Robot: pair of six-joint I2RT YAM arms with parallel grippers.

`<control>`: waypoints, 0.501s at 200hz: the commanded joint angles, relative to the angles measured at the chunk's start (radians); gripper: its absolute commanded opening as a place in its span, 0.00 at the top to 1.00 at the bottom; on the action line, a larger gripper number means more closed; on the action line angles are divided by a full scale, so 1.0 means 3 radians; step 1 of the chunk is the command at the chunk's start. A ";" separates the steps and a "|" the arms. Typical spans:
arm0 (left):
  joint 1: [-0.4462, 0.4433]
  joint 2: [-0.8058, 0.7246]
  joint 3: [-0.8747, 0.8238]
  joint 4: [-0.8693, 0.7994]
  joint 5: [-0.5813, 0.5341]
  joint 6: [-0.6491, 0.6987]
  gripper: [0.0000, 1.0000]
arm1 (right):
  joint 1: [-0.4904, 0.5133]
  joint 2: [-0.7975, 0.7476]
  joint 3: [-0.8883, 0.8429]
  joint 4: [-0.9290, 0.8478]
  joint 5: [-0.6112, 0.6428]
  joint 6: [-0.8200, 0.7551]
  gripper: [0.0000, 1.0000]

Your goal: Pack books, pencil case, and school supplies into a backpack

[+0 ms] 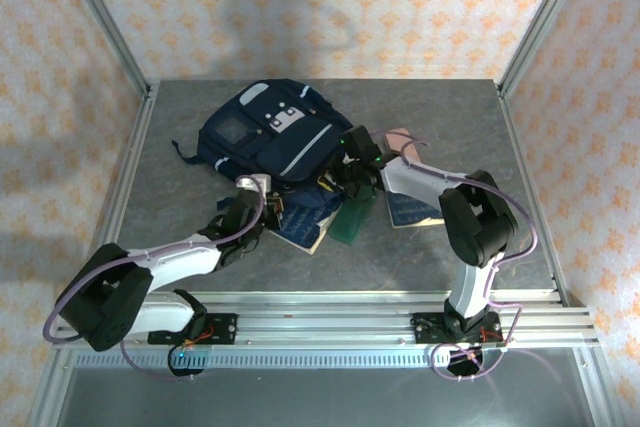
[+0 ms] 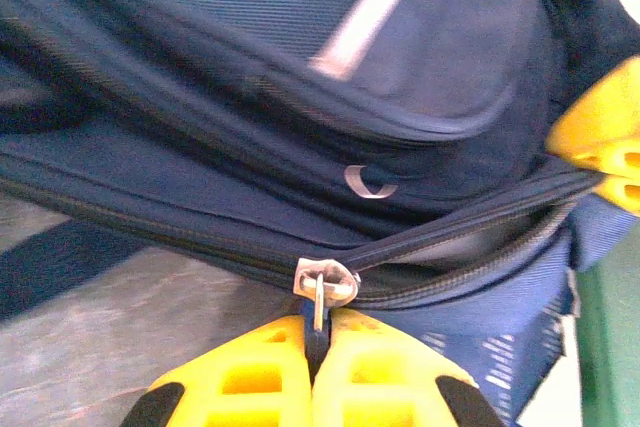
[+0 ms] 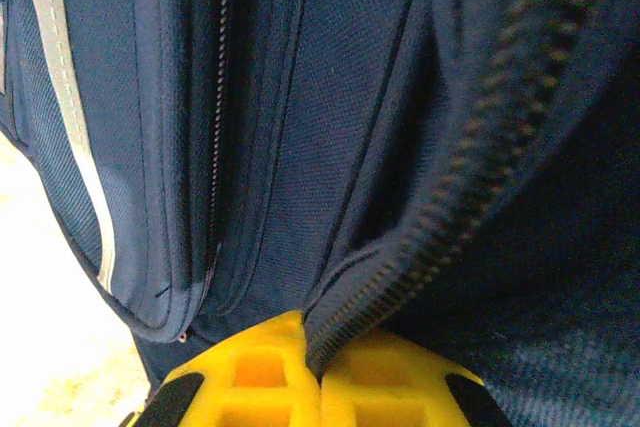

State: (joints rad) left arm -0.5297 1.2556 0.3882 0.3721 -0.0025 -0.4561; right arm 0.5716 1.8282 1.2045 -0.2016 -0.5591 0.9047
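From my station the grey table [image 1: 180, 237] took up most of the overhead view, with the navy backpack [image 1: 265, 132] lying flat towards its far left side, front patches up. The left arm [image 1: 180, 262] lay low and stretched out from its base towards the bag's near edge. The right arm [image 1: 480, 222] rose to a raised elbow, then folded back leftwards to reach the bag's near right corner. A dark blue book [image 1: 305, 219] lay just in front of the backpack, between the two grippers, and a second book [image 1: 412, 209] lay partly under the right forearm. A slim dark green rectangle [image 1: 350, 224] rested between them, touching the first book's right edge. The pink pencil case [image 1: 400, 136] sat on the table beside the bag's right side, behind the right wrist. On the left wrist camera I saw the left gripper [image 2: 315, 332] with its yellow fingers pressed together on the silver zipper pull [image 2: 322, 287] of a partly unzipped compartment. On the right wrist camera the right gripper [image 3: 312, 332] was clamped on the backpack's toothed zipper edge, lifting that fabric into a ridge.
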 commanded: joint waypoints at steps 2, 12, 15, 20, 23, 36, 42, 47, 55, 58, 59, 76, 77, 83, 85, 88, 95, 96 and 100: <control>0.0291 -0.0185 -0.0077 -0.0187 -0.0318 -0.0017 1.00 | -0.0275 -0.0009 -0.0083 -0.0067 0.0453 -0.0096 1.00; 0.0415 -0.0192 -0.0077 -0.0243 -0.0352 0.0001 1.00 | -0.0290 -0.0003 -0.0068 -0.0069 0.0486 -0.0101 1.00; 0.0459 -0.0195 -0.0077 -0.0262 -0.0365 0.0005 1.00 | -0.0294 -0.0002 -0.0064 -0.0073 0.0492 -0.0102 1.00; 0.0535 -0.0197 -0.0068 -0.0289 -0.0377 0.0010 1.00 | -0.0295 -0.0003 -0.0048 -0.0074 0.0501 -0.0102 1.00; 0.0568 -0.0193 -0.0064 -0.0302 -0.0387 0.0012 1.00 | -0.0295 -0.0003 -0.0045 -0.0071 0.0502 -0.0102 1.00; 0.0767 -0.0164 -0.0054 -0.0317 -0.0388 0.0027 1.00 | -0.0295 -0.0012 -0.0033 -0.0060 0.0504 -0.0091 1.00; 0.0857 -0.0140 -0.0035 -0.0334 -0.0407 0.0030 1.00 | -0.0295 -0.0024 -0.0032 -0.0053 0.0511 -0.0086 1.00; 0.0928 -0.0104 -0.0010 -0.0357 -0.0416 0.0034 1.00 | -0.0295 -0.0032 -0.0034 -0.0045 0.0512 -0.0081 1.00; 0.1046 -0.0051 0.0039 -0.0407 -0.0470 0.0017 1.00 | -0.0295 -0.0048 -0.0037 -0.0030 0.0506 -0.0076 1.00; 0.1090 -0.0034 0.0064 -0.0433 -0.0500 -0.0011 1.00 | -0.0295 -0.0054 -0.0041 -0.0022 0.0508 -0.0072 1.00; 0.1106 -0.0031 0.0070 -0.0441 -0.0509 -0.0023 1.00 | -0.0295 -0.0057 -0.0042 -0.0018 0.0503 -0.0071 1.00; 0.1302 0.0069 0.0171 -0.0437 -0.0456 -0.0096 1.00 | -0.0290 -0.0092 -0.0062 0.0026 0.0471 -0.0060 1.00; 0.1312 0.0071 0.0175 -0.0432 -0.0449 -0.0093 1.00 | -0.0290 -0.0094 -0.0062 0.0032 0.0467 -0.0060 1.00; 0.1316 0.0095 0.0213 -0.0420 -0.0422 -0.0067 1.00 | -0.0287 -0.0110 -0.0074 0.0061 0.0439 -0.0063 1.00; 0.1316 0.0098 0.0228 -0.0418 -0.0409 -0.0059 1.00 | -0.0283 -0.0116 -0.0077 0.0069 0.0431 -0.0065 1.00; 0.1319 0.0103 0.0250 -0.0417 -0.0387 -0.0048 1.00 | -0.0277 -0.0122 -0.0077 0.0082 0.0423 -0.0069 1.00; 0.1316 0.0116 0.0291 -0.0413 -0.0307 -0.0045 1.00 | -0.0270 -0.0141 -0.0066 0.0113 0.0399 -0.0089 1.00; 0.1318 0.0115 0.0296 -0.0413 -0.0295 -0.0044 1.00 | -0.0267 -0.0144 -0.0067 0.0119 0.0398 -0.0092 1.00; 0.1316 0.0116 0.0310 -0.0401 -0.0246 -0.0044 1.00 | -0.0264 -0.0149 -0.0055 0.0137 0.0386 -0.0104 1.00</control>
State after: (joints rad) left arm -0.1844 1.2881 0.4248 0.2714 0.0200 -0.4530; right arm 0.5404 1.8275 1.2026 -0.1661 -0.5587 0.9009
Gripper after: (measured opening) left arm 0.043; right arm 0.044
